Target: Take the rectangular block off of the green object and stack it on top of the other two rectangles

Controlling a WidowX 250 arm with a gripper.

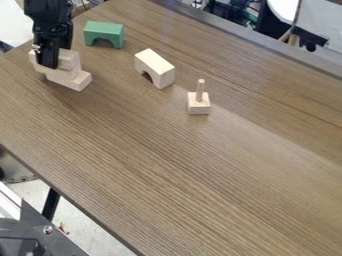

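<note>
We see the tool closed around the upper block over two stacked blocks. The green arch stands nearby.

Stacked blocks left, arch between, peg right

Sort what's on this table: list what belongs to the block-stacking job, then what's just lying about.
Part of the job:
gripper, at the pale stack
top rectangular block
pale blocks beneath it
green arch-shaped block, standing apart from the stack

Just lying about:
plain wooden arch block
upright peg on a square base
</note>
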